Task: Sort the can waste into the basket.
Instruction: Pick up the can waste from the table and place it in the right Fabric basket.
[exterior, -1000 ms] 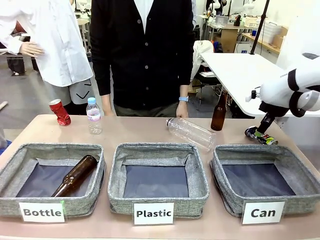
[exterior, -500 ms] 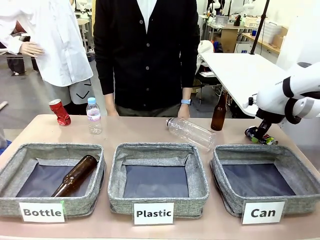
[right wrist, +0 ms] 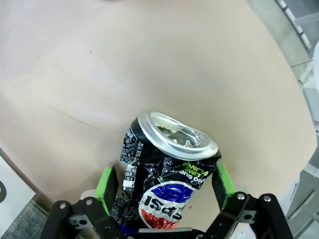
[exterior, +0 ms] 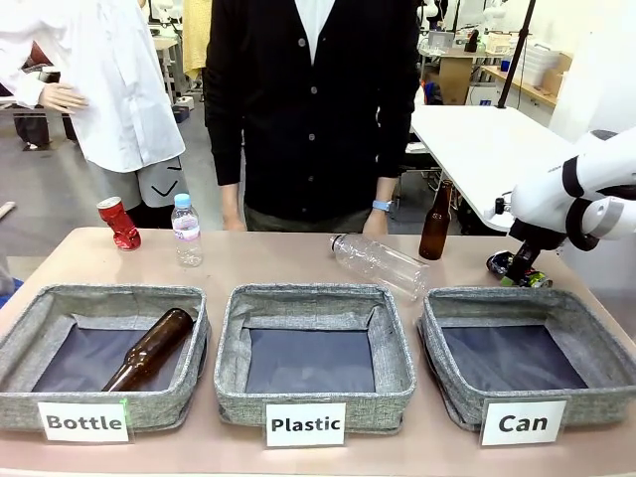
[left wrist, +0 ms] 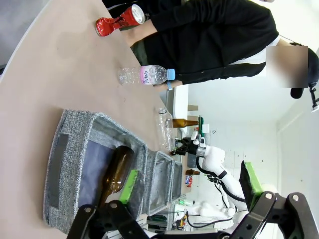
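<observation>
right gripper [right wrist: 164,181] pinches the crushed dark pepsi can [right wrist: 169,159] beyond the basket [exterior: 452,402] labelled "can"; left gripper [left wrist: 191,181] stands wide.

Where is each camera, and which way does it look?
Front: between the arms, facing the person across the basket labelled Plastic; the right arm shows.
Left wrist: on the left arm, looking along the table toward the red can; open left gripper at the bottom.
Right wrist: on the right arm, looking down at the dark can, right gripper pads at its sides.
Shared: front and left wrist both show the red can.
</observation>
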